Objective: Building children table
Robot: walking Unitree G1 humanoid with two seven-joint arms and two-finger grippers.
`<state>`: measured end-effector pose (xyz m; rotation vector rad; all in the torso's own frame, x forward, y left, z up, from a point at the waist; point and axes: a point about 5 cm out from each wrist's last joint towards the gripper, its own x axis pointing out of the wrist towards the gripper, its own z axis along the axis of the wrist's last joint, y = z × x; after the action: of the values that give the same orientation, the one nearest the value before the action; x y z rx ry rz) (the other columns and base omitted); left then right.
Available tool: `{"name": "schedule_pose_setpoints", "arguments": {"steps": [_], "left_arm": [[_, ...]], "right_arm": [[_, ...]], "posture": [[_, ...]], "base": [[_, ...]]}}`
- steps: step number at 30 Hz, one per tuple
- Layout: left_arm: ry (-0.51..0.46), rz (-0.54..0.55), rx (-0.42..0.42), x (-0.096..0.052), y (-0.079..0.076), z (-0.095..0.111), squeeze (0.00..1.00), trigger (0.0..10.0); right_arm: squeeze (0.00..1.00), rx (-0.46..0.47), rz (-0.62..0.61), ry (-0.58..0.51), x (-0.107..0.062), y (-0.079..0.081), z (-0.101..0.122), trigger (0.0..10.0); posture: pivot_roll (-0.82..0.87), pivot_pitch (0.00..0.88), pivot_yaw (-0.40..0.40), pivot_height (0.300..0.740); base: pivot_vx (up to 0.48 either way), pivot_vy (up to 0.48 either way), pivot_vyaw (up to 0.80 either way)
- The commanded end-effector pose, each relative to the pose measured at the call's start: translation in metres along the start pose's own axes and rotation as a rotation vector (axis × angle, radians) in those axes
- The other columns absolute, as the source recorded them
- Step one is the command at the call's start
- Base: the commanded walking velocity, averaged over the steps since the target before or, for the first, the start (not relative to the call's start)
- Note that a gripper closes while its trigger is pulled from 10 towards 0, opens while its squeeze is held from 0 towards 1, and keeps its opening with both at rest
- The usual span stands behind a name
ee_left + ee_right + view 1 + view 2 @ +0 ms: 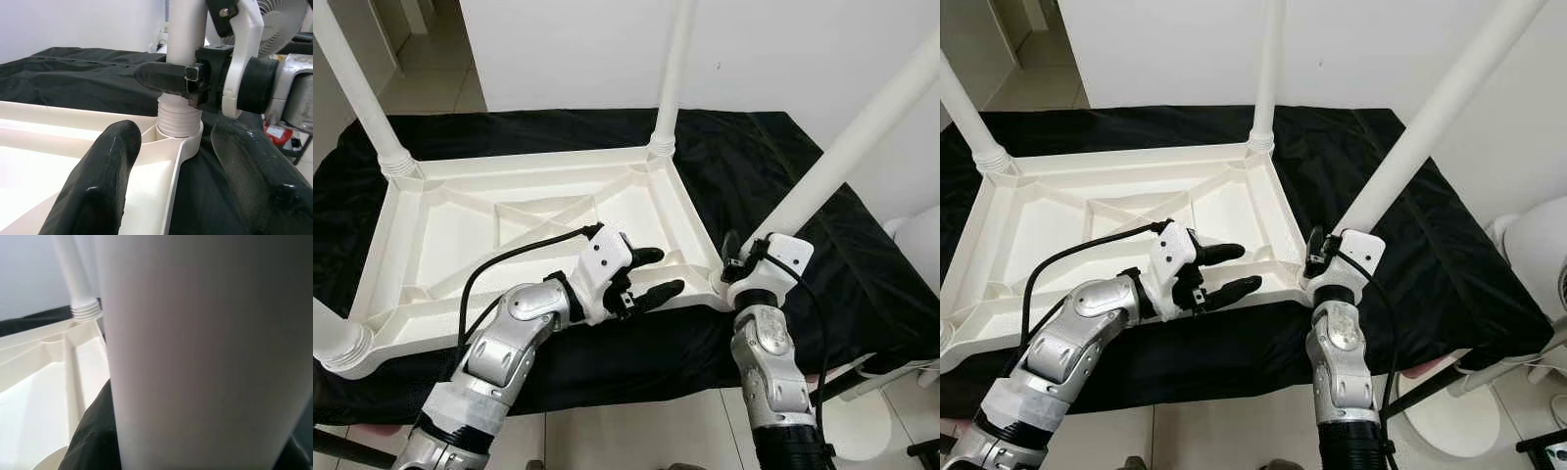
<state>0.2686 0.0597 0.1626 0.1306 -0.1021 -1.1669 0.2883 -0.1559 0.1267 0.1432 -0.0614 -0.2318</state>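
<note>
The children's table lies upside down on a black cloth [822,264], its white tabletop [440,230] flat and its legs pointing up. The leg that matters is the near-right leg [1430,117], which rises out of the corner socket [178,128] and leans up and away to the right, and its long axis runs crosswise to the way the right gripper [1322,253] points.

That gripper is at the very foot of the leg, right above the threaded collar. One black finger [164,77] lies across the front of the tube in the left wrist view, and the right wrist view has the white tube hard against the lens, so I take it the fingers are clamped around the leg, though the far finger is hidden behind the tube.

The left gripper [644,274] hangs over the tabletop's near rim, its two fingers spread apart with nothing between them. The socket lies straight ahead of its fingertips, a little beyond them, and the leg stands crosswise to the way they point.

So the right arm is the one on the leg. Judging by the ribbed thread still showing above the socket, the leg probably needs more turning about its own axis to seat, and the left is placed to steady the corner.
</note>
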Motion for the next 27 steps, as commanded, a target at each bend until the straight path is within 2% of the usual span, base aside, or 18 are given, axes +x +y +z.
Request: {"name": "schedule_pose_setpoints", "arguments": {"steps": [1,3,6,17,23,25,26,27], "left_arm": [[-0.001,0.013,0.011,0.001,0.001,0.002,0.00,10.0],[-0.001,0.013,0.011,0.001,0.001,0.002,0.00,10.0],[-0.005,0.019,0.010,0.002,0.000,0.003,0.00,10.0],[-0.010,0.019,0.010,0.003,0.000,0.004,0.00,10.0],[-0.012,0.017,0.010,0.003,0.001,0.004,0.00,10.0],[-0.010,0.015,0.010,0.004,0.000,0.003,0.00,10.0],[-0.010,0.015,0.010,0.004,0.000,0.003,0.00,10.0],[-0.010,0.014,0.010,0.005,0.000,0.003,0.00,10.0]], "right_arm": [[0.00,-0.129,-0.064,0.187,-0.002,-0.015,-0.033,10.0],[0.00,-0.129,-0.064,0.187,-0.002,-0.015,-0.033,10.0],[0.00,-0.290,-0.040,0.126,0.004,-0.020,-0.024,10.0],[0.00,-0.271,-0.033,0.143,-0.003,-0.016,-0.032,10.0],[0.00,-0.249,-0.070,0.164,-0.006,-0.015,-0.038,10.0],[0.00,-0.215,-0.148,0.151,-0.005,-0.016,-0.038,10.0],[0.00,-0.215,-0.148,0.151,-0.005,-0.016,-0.038,10.0],[0.00,-0.201,-0.220,0.127,-0.004,-0.020,-0.035,10.0]], "posture": [[0.00,0.006,-0.006,0.740],[0.00,0.006,-0.006,0.740],[0.01,0.007,-0.011,0.740],[0.00,0.005,-0.010,0.740],[0.00,0.004,-0.007,0.740],[0.00,0.003,-0.006,0.740],[0.00,0.003,-0.006,0.740],[0.00,0.004,-0.009,0.740]], "base": [[0.000,0.000,0.00],[0.000,0.000,0.00],[0.000,0.000,0.00],[0.000,0.000,0.00],[0.000,0.000,0.00],[0.000,0.000,0.00],[0.000,0.000,0.00],[0.000,0.000,0.00]]}}
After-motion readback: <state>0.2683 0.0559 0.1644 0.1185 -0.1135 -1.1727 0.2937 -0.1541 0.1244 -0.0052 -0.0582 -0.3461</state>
